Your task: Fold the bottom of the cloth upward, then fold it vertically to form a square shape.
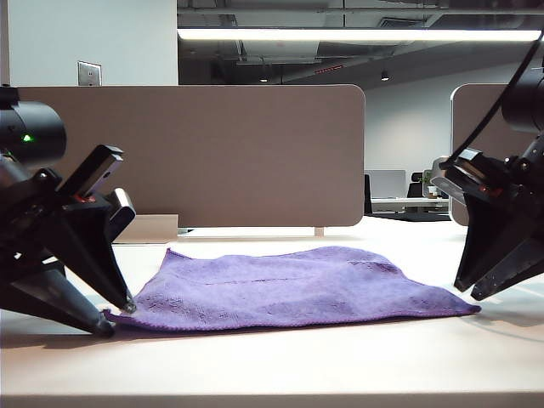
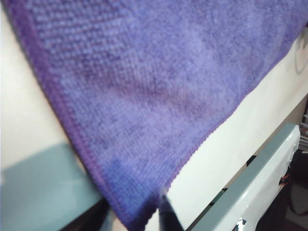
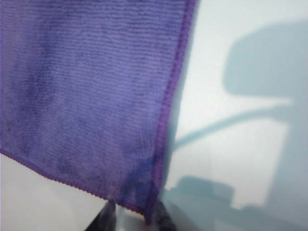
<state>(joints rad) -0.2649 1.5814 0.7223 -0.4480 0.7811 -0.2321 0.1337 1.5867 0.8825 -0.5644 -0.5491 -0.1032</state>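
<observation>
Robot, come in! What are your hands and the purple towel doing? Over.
Left hand open at the cloth's near-left corner. Right hand at the near-right corner, grip unclear. Cloth flat on table, unfolded. Nothing in the way.

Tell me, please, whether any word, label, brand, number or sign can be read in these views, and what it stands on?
None can be read.
The cloth shows no tag or print.
The left gripper and right gripper show red marks, too small to read.
The wall plate bears no legible text.
</observation>
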